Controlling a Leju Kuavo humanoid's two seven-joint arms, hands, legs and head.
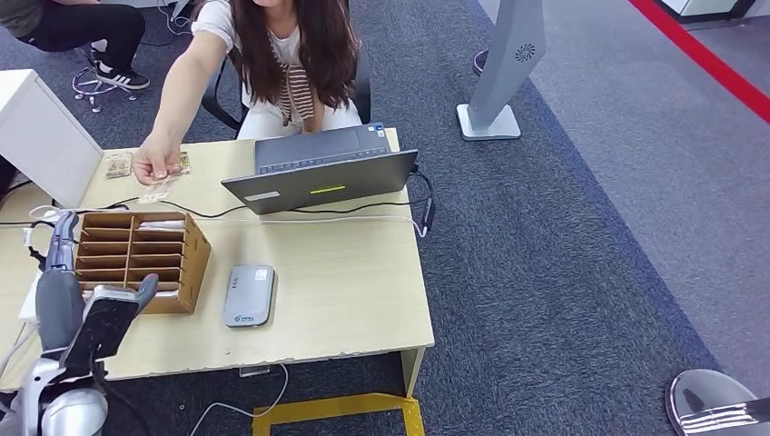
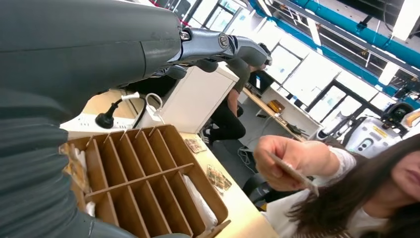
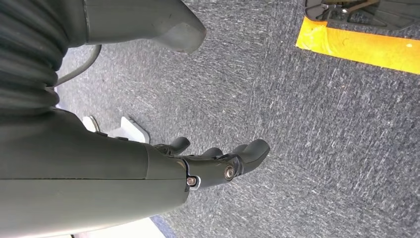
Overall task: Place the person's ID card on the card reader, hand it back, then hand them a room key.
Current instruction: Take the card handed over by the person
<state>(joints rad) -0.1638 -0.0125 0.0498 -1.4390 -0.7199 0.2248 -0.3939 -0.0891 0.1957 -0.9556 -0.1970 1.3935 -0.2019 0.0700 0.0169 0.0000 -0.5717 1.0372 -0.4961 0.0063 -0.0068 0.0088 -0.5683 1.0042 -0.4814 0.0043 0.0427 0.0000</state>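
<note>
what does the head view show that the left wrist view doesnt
Head view alone: the grey card reader lying flat on the table and the open laptop. Left wrist view alone: far desks by the windows. Both: the left hand, empty with fingers apart, the wooden organizer, and the person's hand holding out a card.

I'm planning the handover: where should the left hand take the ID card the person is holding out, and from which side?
Likely the free end of the card, the part sticking out past the person's hand. It is thin and pinched at one end, so a thumb-and-finger pinch on its flat faces fits. The left hand should come from the robot's side, over the wooden organizer.
</note>
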